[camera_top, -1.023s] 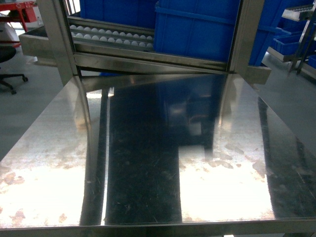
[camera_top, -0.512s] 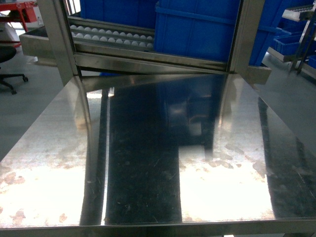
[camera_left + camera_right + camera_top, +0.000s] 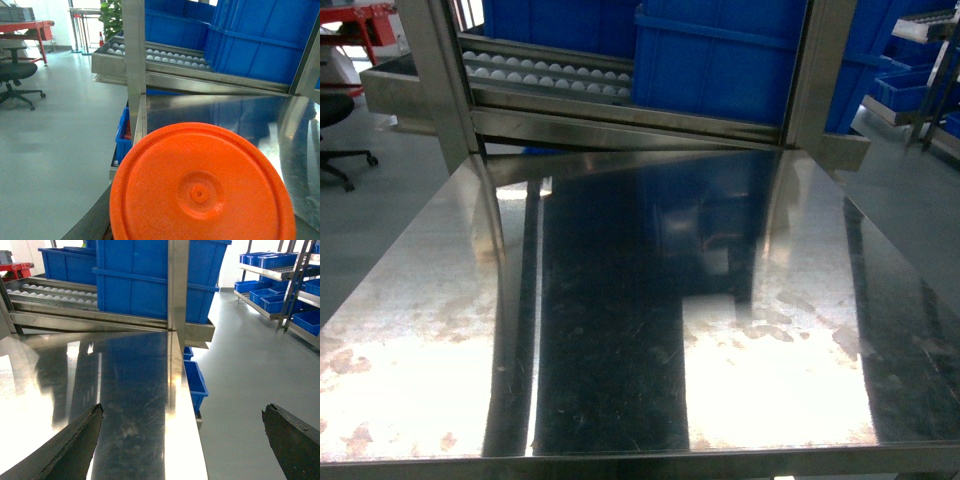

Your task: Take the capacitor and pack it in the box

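Two dark, rough-edged, tapering fingers at the right wrist view's lower corners.

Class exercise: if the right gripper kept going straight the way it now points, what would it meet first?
Probably the steel upright at the table's far edge, in front of the blue bin. The open right gripper points that way, with nothing nearer visible, though depth is uncertain.

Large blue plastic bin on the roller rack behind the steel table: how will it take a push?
The large blue plastic bin would probably slide readily, since it seems to rest in line with the white rollers. Its ribbed rim suggests stiff walls that won't flex much. Its weight is unclear because the contents are hidden.
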Controlling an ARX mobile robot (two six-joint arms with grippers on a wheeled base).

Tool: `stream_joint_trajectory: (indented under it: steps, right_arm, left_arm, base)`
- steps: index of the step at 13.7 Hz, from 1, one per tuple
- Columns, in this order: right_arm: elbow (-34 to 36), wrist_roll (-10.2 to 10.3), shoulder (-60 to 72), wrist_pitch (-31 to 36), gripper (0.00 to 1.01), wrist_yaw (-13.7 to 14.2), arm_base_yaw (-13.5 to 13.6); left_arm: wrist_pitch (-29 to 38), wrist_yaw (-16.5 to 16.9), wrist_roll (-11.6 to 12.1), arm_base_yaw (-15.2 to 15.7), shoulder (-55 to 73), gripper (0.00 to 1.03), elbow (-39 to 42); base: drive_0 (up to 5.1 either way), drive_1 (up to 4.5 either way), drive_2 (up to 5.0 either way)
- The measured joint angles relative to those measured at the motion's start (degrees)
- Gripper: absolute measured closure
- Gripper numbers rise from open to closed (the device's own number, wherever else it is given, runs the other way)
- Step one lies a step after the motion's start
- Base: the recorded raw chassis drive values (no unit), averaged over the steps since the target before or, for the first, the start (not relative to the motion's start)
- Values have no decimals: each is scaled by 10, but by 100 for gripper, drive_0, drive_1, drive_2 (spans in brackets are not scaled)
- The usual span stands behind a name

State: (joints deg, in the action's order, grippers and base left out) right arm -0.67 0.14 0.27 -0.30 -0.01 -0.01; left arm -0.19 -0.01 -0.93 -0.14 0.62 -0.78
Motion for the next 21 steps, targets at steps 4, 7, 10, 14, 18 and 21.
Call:
stream_joint_trajectory:
  steps: [4,7,10,14,18,21]
  right_arm:
    - [0,0,0,0,3,0,0]
    - [0,0,0,0,3,0,0]
    - [0,0,0,0,3,0,0]
    - [0,0,0,0,3,0,0]
    - [0,0,0,0,3,0,0]
    - [0,0,0,0,3,0,0]
  left_arm:
    - [-2,0,0,0,0,59,0]
    - [-2,0,0,0,0,59,0]
    - [-2,0,0,0,0,59,0]
    - [-2,0,0,0,0,59,0]
    - [-2,0,0,0,0,59,0]
    - [-2,0,0,0,0,59,0]
  base:
    - [0,0,0]
    - [0,0,0]
    - [0,0,0]
    - [0,0,0]
    - [0,0,0]
    - [0,0,0]
